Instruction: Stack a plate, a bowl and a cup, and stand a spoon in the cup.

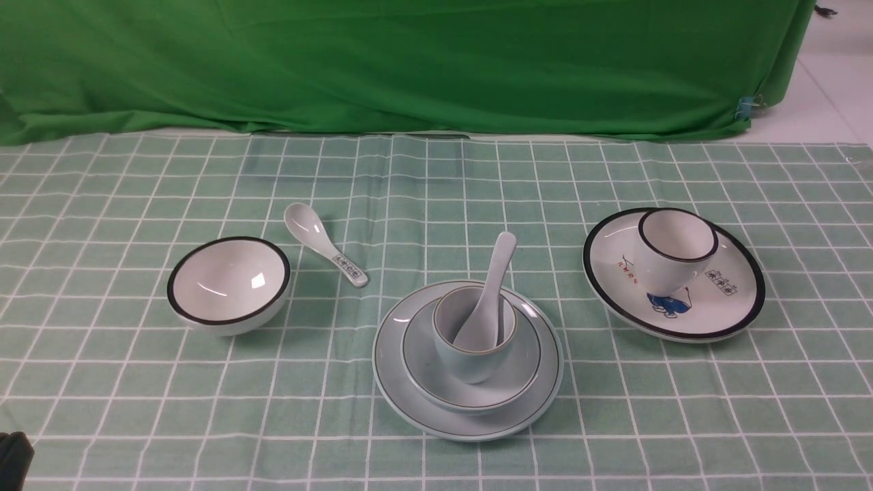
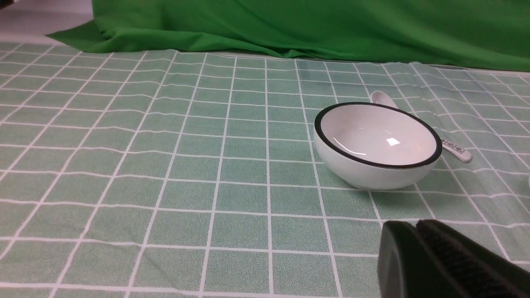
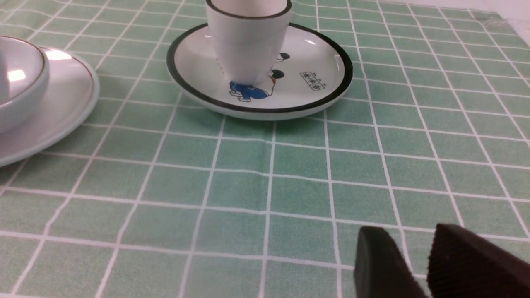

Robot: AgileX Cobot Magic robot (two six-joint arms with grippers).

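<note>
1. The plate (image 1: pixel 409 399), a plain round pale blue-grey ceramic disc with a thin dark rim line, lies flat on the bench (image 1: pixel 682 423) as the widest and thus the base member of the stack.
2. The bowl (image 1: pixel 426 382), shallow and narrower, sits centred on the plate; its glazed inside reflects light.
3. The cup (image 1: pixel 470 361), small and handleless, stands upright in the bowl.
4. The spoon (image 1: pixel 490 293) has its scoop down in the cup and its handle leaning on the far rim; the cup wall props it. The arrangement appears complete.
5. The left gripper (image 2: pixel 416 231) shows its ribbed black pads pressed together, holding nothing, near the black-rimmed bowl (image 2: pixel 374 145).
6. The right gripper (image 3: pixel 414 252) has its pads parted by a narrow gap, empty, low over the checked cloth (image 3: pixel 248 186).
7. The black-rimmed plate (image 3: pixel 323 82) carries a white cup (image 3: pixel 247 37); a printed spoon (image 1: pixel 326 244) lies apart.
</note>
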